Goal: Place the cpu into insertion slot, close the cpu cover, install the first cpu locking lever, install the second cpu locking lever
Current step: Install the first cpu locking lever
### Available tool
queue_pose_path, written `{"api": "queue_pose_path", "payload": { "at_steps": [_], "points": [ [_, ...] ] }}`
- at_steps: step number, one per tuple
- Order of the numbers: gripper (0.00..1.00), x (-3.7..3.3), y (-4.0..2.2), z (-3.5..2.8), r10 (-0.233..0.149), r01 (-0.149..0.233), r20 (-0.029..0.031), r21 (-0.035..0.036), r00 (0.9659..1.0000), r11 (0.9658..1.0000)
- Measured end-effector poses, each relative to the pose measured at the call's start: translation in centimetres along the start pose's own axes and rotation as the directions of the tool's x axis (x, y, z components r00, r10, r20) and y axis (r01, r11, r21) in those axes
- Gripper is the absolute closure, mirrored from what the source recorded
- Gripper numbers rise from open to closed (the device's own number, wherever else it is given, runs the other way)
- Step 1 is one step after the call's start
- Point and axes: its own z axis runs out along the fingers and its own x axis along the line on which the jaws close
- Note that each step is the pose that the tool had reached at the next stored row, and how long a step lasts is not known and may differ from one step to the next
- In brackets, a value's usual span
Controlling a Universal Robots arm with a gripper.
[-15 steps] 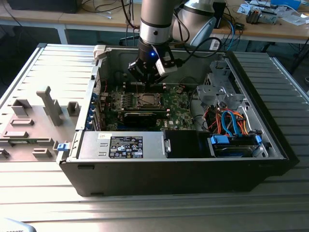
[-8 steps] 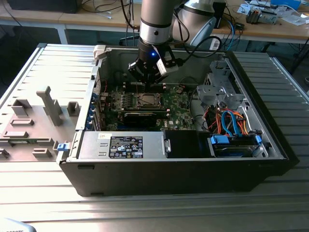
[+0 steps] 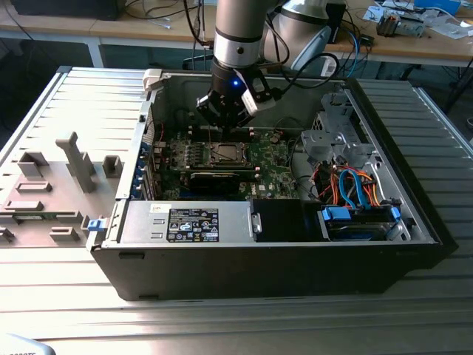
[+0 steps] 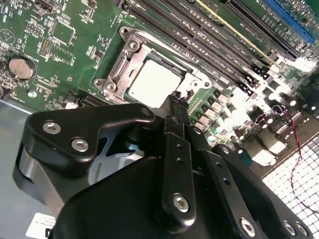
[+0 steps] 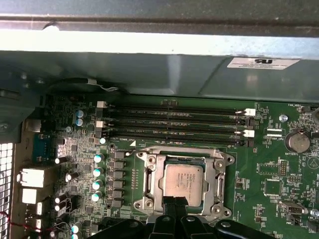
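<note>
The cpu (image 5: 183, 180) lies flat in the insertion slot (image 3: 225, 153) on the green motherboard, its pale silver top also seen in the second wrist view (image 4: 152, 82). The silvery cpu cover (image 5: 185, 152) lies down around it, and the chip shows through its square window. Thin metal bars run along two sides of the frame; I cannot tell whether they are latched. My gripper (image 4: 178, 99) hangs just above the socket's edge, fingers pressed together with nothing between them. In the exterior view the gripper (image 3: 222, 118) hovers over the board inside the open computer case.
Long black memory slots (image 5: 174, 124) run beside the socket, with capacitors (image 5: 98, 172) on another side. A black card (image 3: 218, 177), the power supply (image 3: 192, 222) and a drive cage with blue and orange cables (image 3: 355, 192) fill the case. Grey fixtures (image 3: 74, 163) stand at the exterior view's left.
</note>
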Motion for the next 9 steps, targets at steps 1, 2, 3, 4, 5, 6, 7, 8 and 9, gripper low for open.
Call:
{"api": "queue_pose_path", "payload": {
  "at_steps": [1,2,3,4,5,6,7,8,9],
  "points": [
    [0.89,0.0,0.0,0.0,-0.006,0.006,0.0,0.0003,1.0,1.0],
    [0.89,0.0,0.0,0.0,-0.011,0.011,0.0001,0.0007,0.9999,0.9999],
    [0.89,0.0,0.0,0.0,-0.018,0.018,0.0001,0.0011,0.9998,0.9998],
    [0.89,0.0,0.0,0.0,-0.025,0.025,0.0002,0.0015,0.9997,0.9997],
    [0.89,0.0,0.0,0.0,-0.029,0.029,0.0002,0.0017,0.9996,0.9996],
    [0.89,0.0,0.0,0.0,-0.035,0.035,0.0003,0.002,0.9994,0.9994],
    [0.89,0.0,0.0,0.0,-0.039,0.039,0.0003,0.0023,0.9992,0.9992],
    [0.89,0.0,0.01,0.0,-0.044,0.044,0.0015,-0.0067,0.999,0.999],
    [0.89,0.0,0.01,0.0,-0.045,0.045,0.0026,-0.0176,0.999,0.9988]
  ]
}}
